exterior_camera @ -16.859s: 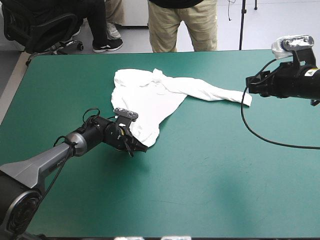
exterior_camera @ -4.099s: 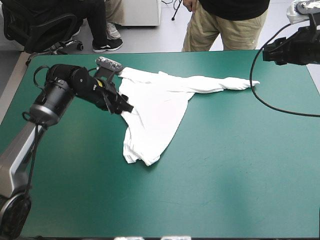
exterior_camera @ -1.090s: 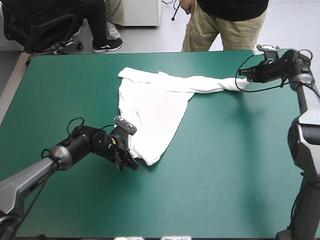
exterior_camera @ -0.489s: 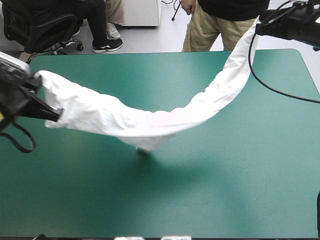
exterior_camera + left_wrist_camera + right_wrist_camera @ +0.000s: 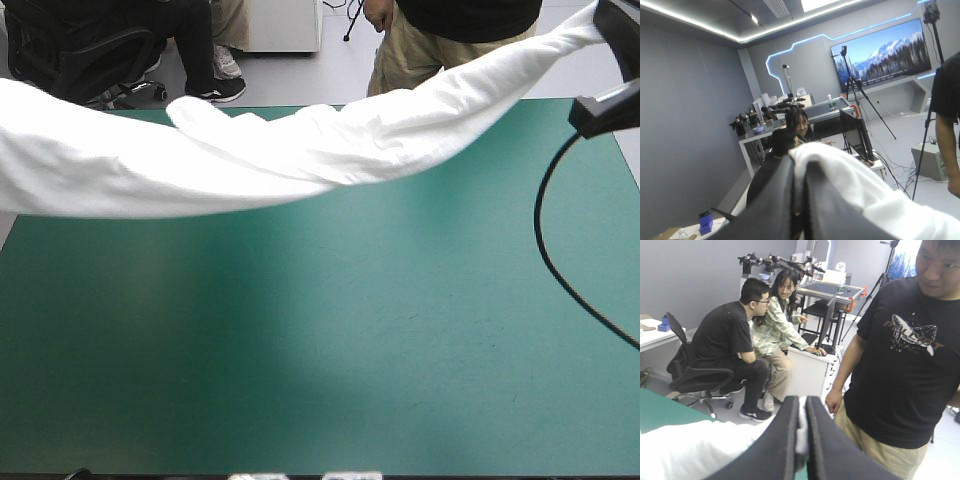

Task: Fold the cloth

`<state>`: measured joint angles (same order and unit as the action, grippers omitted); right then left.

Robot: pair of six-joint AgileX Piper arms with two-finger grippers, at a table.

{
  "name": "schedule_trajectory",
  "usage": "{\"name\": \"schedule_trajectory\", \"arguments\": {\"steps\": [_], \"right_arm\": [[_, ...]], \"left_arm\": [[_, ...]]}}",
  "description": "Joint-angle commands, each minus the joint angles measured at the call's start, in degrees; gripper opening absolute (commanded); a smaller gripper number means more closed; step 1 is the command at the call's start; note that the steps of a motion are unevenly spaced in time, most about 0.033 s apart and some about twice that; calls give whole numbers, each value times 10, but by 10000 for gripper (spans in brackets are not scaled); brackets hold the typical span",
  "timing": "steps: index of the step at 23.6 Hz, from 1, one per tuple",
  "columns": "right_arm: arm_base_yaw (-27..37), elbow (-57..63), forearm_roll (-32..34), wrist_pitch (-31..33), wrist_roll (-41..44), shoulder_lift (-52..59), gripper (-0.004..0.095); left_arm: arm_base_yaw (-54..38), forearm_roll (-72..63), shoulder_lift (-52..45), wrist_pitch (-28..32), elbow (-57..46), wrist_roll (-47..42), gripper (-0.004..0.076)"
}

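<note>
Left wrist view first: the left gripper (image 5: 799, 161), two broad black fin-shaped fingers, is pinched all but together into one arch. A fold of the white short-sleeved fabric T-shirt (image 5: 855, 190) is nipped between the tips and spills down over the side of one finger. That arm is raised high above the table, so its camera looks out level instead of down. The right gripper (image 5: 801, 401) does the same at its end. Its black fingers (image 5: 782, 440) are clamped on a thin strip of white cloth that shows in the slit between them, and more of the shirt trails away beside the gripper. A patch of the table's teal-green cover (image 5: 660, 412) shows beyond it.

From overhead, the T-shirt hangs in the air as one long bunched band, lifted off the flat rectangular table (image 5: 350, 350). It stretches over the table's far half, from beyond the left edge to past the far right corner, and is highest at the left end. The cloth is rolled and twisted, not spread out: thick and heavy toward the table's left edge, thinning almost to a rope toward the far right corner. A soft shadow lies on the cover under it.
</note>
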<state>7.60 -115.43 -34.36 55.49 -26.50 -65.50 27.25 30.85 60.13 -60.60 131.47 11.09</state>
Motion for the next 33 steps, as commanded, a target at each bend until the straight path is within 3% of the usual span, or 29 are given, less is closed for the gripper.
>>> {"name": "schedule_trajectory", "arguments": {"steps": [1,6,8,11,12,16,19,22,25,28,31,33], "right_arm": [[4,-15,33,-37,11,47,-13],[4,-15,90,-22,38,95,-13],[4,-14,115,5,62,96,-13],[4,24,117,63,66,85,-13],[4,34,117,70,66,84,-13],[4,172,109,65,66,78,-13],[4,256,108,17,57,48,-13],[4,296,113,-90,52,-17,-13],[4,299,113,-178,48,-92,-13],[4,288,113,-241,48,-168,-13],[4,260,112,-244,48,-250,-10],[4,234,109,-232,48,-309,42]], "left_arm": [[1,-6,10,43,15,15,-9],[1,-13,10,54,15,18,-9],[1,-41,13,33,14,18,-9],[1,-64,46,-134,-50,-19,-9],[1,-63,51,-131,-87,-36,-9],[0,-46,110,1,-366,-87,-8],[-8,-23,206,83,-436,-119,-8],[-44,-29,311,189,-412,-152,-8],[-76,-32,394,242,-358,-184,-8],[-94,-33,468,250,-291,-191,-8],[-98,-33,536,232,-219,-191,-8],[-98,-43,580,214,-178,-191,-8]]}}
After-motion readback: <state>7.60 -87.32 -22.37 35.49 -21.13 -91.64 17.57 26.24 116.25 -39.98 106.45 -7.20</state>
